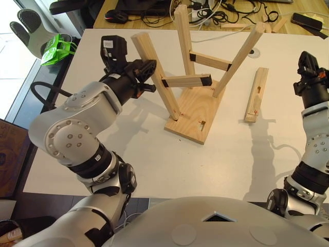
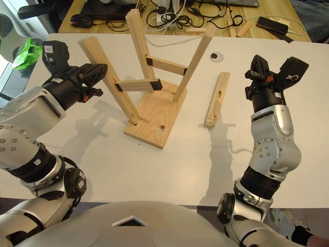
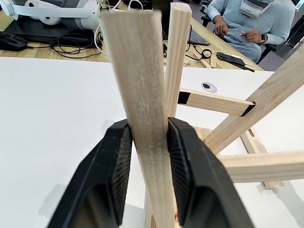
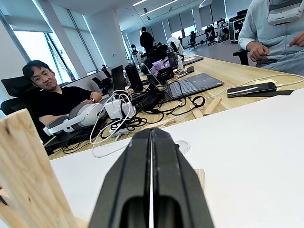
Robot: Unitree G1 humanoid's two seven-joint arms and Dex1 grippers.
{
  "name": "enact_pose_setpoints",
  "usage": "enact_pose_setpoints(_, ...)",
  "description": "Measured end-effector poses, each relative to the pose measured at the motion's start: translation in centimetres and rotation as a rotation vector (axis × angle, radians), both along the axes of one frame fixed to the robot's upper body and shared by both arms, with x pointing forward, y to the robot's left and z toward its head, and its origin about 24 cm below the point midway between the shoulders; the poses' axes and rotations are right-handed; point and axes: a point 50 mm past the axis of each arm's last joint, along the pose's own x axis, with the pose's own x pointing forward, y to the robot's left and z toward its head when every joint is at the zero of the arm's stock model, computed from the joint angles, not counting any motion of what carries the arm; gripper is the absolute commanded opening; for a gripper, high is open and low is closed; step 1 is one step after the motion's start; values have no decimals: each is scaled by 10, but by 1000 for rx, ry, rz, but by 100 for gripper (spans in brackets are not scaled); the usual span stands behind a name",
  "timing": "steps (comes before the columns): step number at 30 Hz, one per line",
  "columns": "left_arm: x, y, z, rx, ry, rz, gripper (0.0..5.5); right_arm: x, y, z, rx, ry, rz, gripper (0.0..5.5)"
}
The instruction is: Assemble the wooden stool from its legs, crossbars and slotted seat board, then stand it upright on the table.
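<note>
Left gripper (image 3: 148, 142) grasps the 9 o'clock leg (image 1: 164, 92); right gripper (image 4: 151, 142) clenched, empty. A tug could tip the seat (image 1: 190, 128) or pull that leg out.

The seat board (image 1: 193, 123) lies flat mid-tabletop (image 1: 180, 164). Three legs stand up out of it: a left leg (image 1: 157, 77), a back leg (image 1: 184, 36) and a right leg (image 1: 239, 59). One crossbar (image 1: 211, 60) spans back leg to right leg. A second crossbar (image 1: 187, 81) juts rightward from the left leg. A loose leg (image 1: 256, 94) lies right of the board. My left gripper (image 1: 150, 76) clamps the left leg, and my right gripper (image 1: 307, 64) hangs farther right.
</note>
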Motion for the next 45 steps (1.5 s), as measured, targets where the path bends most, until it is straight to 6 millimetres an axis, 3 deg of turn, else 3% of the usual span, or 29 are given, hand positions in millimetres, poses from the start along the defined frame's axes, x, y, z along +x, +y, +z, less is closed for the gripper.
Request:
enact_pose_setpoints(6,-1,-4,-4,44,-45,-22,104,1,-3,-1,-9,3,-8,0)
enact_pose_setpoints(18,-16,4,-38,33,-246,4,104,4,-15,-1,-49,13,-34,0)
enact_pose_setpoints(28,20,-20,-65,9,-415,58,104,16,-17,15,-65,-24,-18,0)
enact_pose_setpoints(35,50,-40,-78,-29,-462,159,104,17,-14,14,-64,-17,-4,0)
enact_pose_setpoints(38,42,-44,-78,-8,-475,155,104,19,-12,15,-64,-20,7,0)
enact_pose_setpoints(45,14,-30,-71,52,-440,61,104,17,-13,12,-65,-7,7,0)
